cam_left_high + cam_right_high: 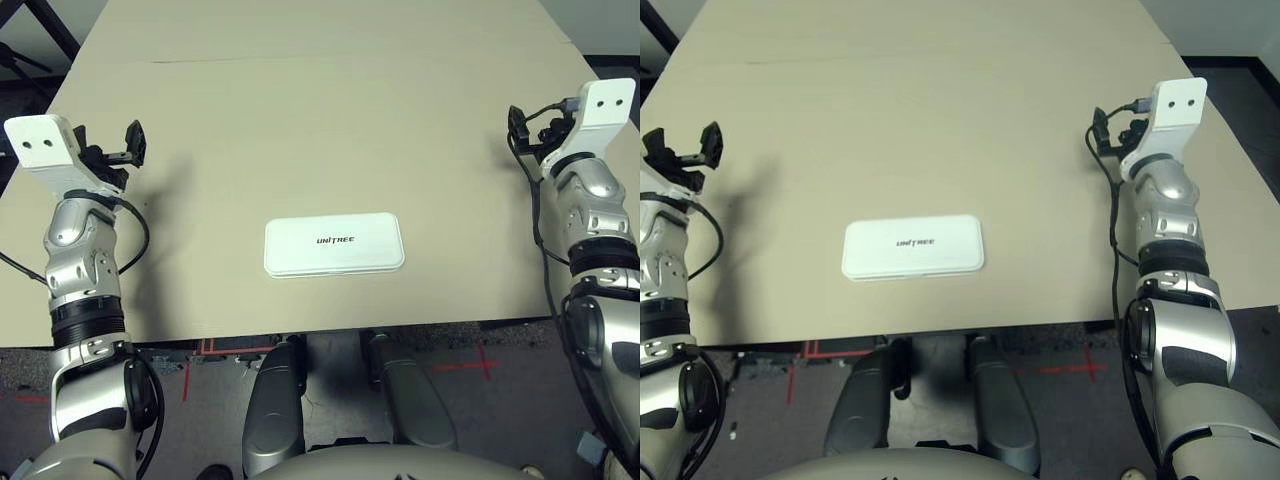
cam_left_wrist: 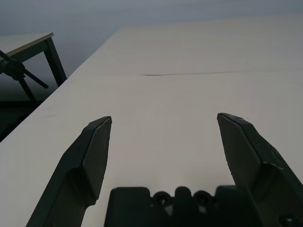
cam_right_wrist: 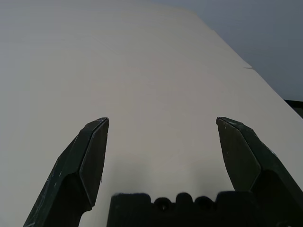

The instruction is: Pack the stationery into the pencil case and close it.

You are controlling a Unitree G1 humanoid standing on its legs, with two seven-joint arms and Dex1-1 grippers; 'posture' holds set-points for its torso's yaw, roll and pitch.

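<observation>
The white pencil case lies shut and flat near the table's front edge, its "UNITREE" lettering facing up. The stationery is out of view. My left gripper is raised over the table's left side, well away from the case, and it stands open with nothing between its fingers. Over the right edge of the table my right gripper is also held up and open, its fingers empty above the bare tabletop.
The beige table has a thin seam line across its far part. A dark stand and another table's leg are beyond the left edge. Floor with red tape marks lies below the front edge.
</observation>
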